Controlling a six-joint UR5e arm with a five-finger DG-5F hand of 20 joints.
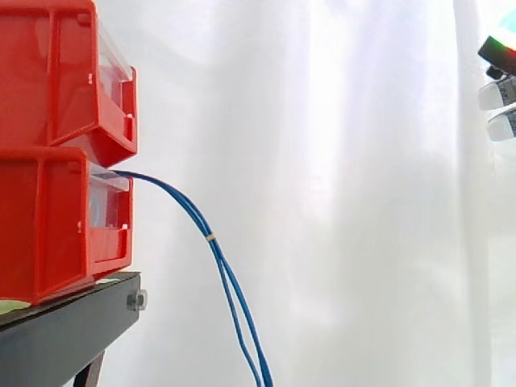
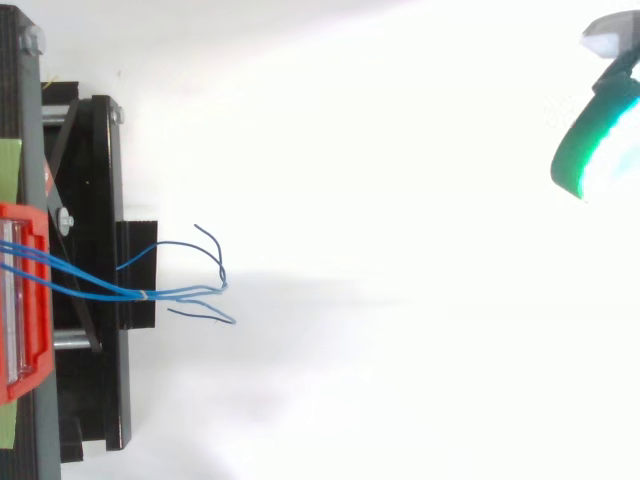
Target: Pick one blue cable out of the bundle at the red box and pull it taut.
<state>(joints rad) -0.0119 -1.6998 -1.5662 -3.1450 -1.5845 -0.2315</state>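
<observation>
A bundle of thin blue cables (image 1: 228, 278) comes out of the lower red bin (image 1: 48, 226) and hangs down past the stand's edge, held together by a small pale tie (image 1: 210, 237). From above, the blue cables (image 2: 100, 285) run right from the red bin (image 2: 22, 300) and fan into loose ends (image 2: 215, 275) beyond the tie. My hand (image 1: 501, 95) sits at the far right edge, high above and well away from the cables. Its pale grey fingertips (image 2: 584, 150) point toward the bins. The hand is open and holds nothing.
A second red bin (image 1: 64, 72) is stacked on the lower one. Both rest on a black stand (image 1: 72, 326) at the left. A white curtain (image 1: 339, 201) fills the wide space between the bins and my hand.
</observation>
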